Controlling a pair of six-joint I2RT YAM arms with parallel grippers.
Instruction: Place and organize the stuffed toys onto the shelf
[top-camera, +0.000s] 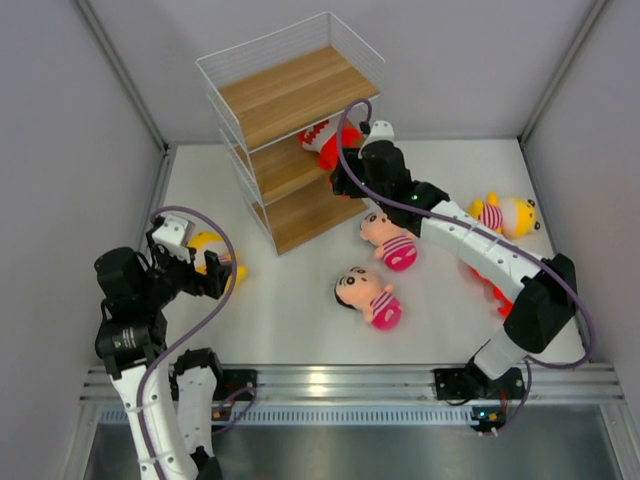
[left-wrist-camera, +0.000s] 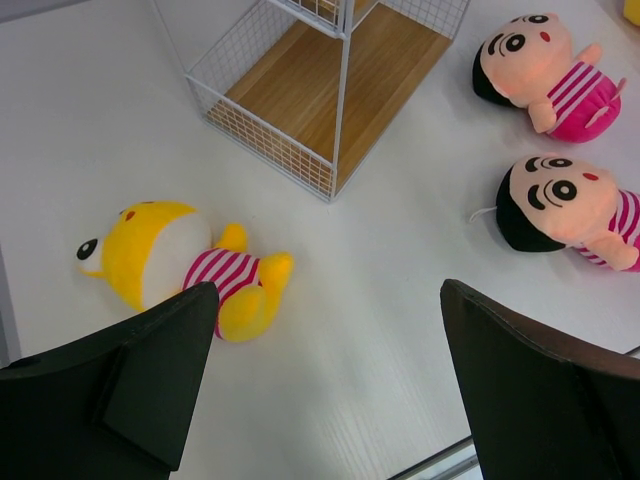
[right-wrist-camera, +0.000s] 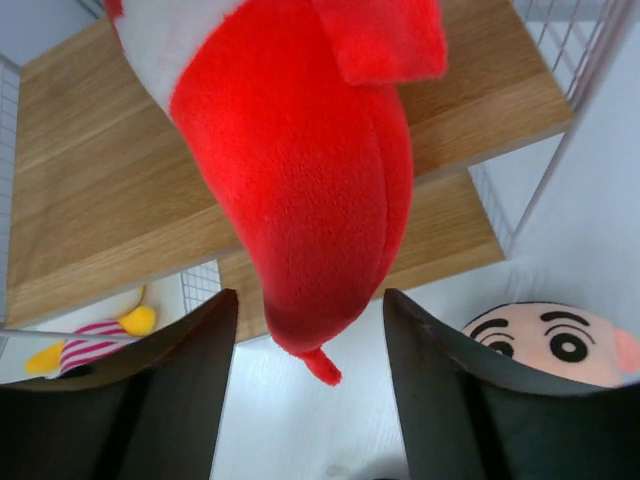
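The shelf stands at the back left. A red shark lies on its middle board, tail hanging over the edge; in the right wrist view the shark fills the space between my fingers without touching them. My right gripper is open around that tail. My left gripper is open and empty high above a yellow figure lying on the table. Two boy dolls lie in the middle. A second yellow figure lies at the right.
A second red shark is mostly hidden under my right forearm. The shelf's bottom board and wire corner stand just beyond the left yellow figure. Grey walls close in the table on three sides.
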